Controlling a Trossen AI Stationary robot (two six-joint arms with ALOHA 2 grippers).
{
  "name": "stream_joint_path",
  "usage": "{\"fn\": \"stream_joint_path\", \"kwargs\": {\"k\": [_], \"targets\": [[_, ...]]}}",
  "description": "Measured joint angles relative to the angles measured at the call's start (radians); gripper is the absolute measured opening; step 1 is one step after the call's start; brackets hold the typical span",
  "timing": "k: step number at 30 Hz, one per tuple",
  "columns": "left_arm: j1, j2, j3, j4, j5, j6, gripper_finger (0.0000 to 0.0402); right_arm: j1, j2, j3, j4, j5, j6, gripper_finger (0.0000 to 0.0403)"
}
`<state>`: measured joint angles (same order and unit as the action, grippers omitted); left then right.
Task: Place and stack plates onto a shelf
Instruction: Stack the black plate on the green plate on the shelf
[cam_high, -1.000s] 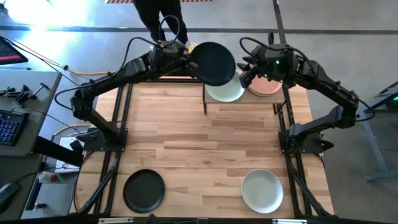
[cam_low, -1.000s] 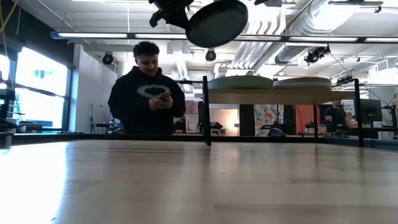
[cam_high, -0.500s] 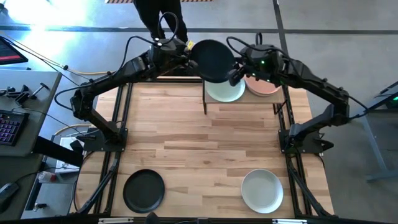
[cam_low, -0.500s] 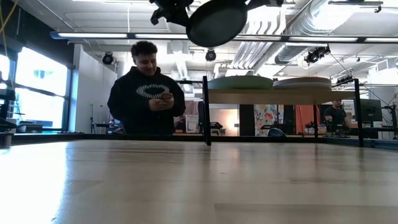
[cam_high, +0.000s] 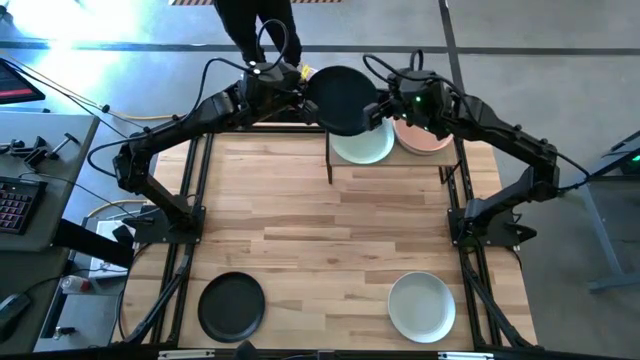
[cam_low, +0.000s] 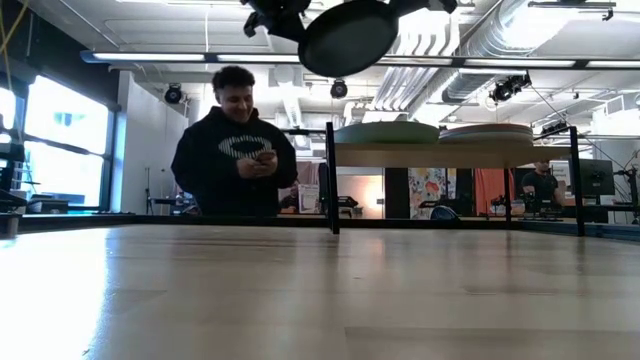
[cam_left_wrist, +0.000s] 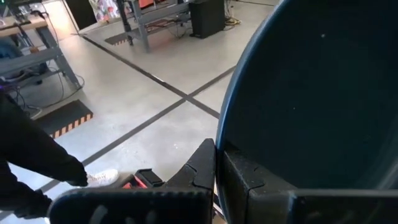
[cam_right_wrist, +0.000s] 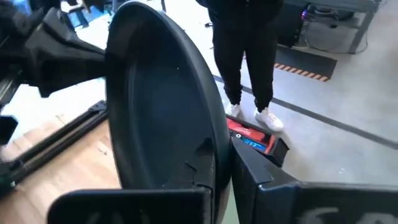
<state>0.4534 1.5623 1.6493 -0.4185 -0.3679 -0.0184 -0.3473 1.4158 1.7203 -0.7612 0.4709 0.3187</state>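
We hold the dark teal plate (cam_high: 344, 99) in the air above the far edge of the surface (cam_high: 330, 240), tipped slightly so its underside shows to the low view, and it hangs between our two hands. Our left hand (cam_high: 300, 88) pinches the plate's rim on one side; in the left wrist view the rim sits clamped between the fingers (cam_left_wrist: 239, 180). Our right hand (cam_high: 383, 108) has its fingers pressed onto the opposite rim, and the right wrist view shows the edge caught between them, so the plate is gripped from both sides at once.

The shelf (cam_high: 400, 165) lies just below and beside the right hand, nearer to it than to the left hand. On it we see a pale green plate (cam_high: 365, 148) almost directly under the held plate, and a peach plate (cam_high: 428, 140) next to it, under the right arm. In the low view both read as low stacks on the shelf's wooden panel.

We judge this to be a handover: the right hand sits closer to the shelf, so the plate should go down from that side once the left hand lets go. The plate must be levelled before it can lie on a stack.

A black plate (cam_high: 232, 305) and an off-white plate (cam_high: 421, 305) wait on the near part of the surface, well apart from both hands. A person (cam_low: 235, 145) stands beyond the surface
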Motion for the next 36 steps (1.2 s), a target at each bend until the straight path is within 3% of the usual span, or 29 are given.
{"fn": "stream_joint_path", "kwargs": {"k": [10, 15, 22, 36], "targets": [[0.001, -0.002, 0.0, -0.001, 0.052, 0.107, 0.0039, 0.0, 0.0, 0.0, -0.01, 0.008, 0.125, 0.0004], [0.001, -0.002, 0.0, -0.002, 0.136, 0.107, 0.0074, 0.001, -0.001, 0.0, -0.032, 0.042, 0.159, 0.0001], [0.001, -0.02, 0.0, -0.004, 0.148, 0.1, 0.0116, -0.024, -0.004, 0.0, -0.09, 0.041, 0.181, 0.0], [0.011, -0.096, 0.0, -0.05, 0.141, 0.101, 0.012, -0.161, -0.083, 0.0, -0.282, -0.038, 0.219, 0.0]]}}
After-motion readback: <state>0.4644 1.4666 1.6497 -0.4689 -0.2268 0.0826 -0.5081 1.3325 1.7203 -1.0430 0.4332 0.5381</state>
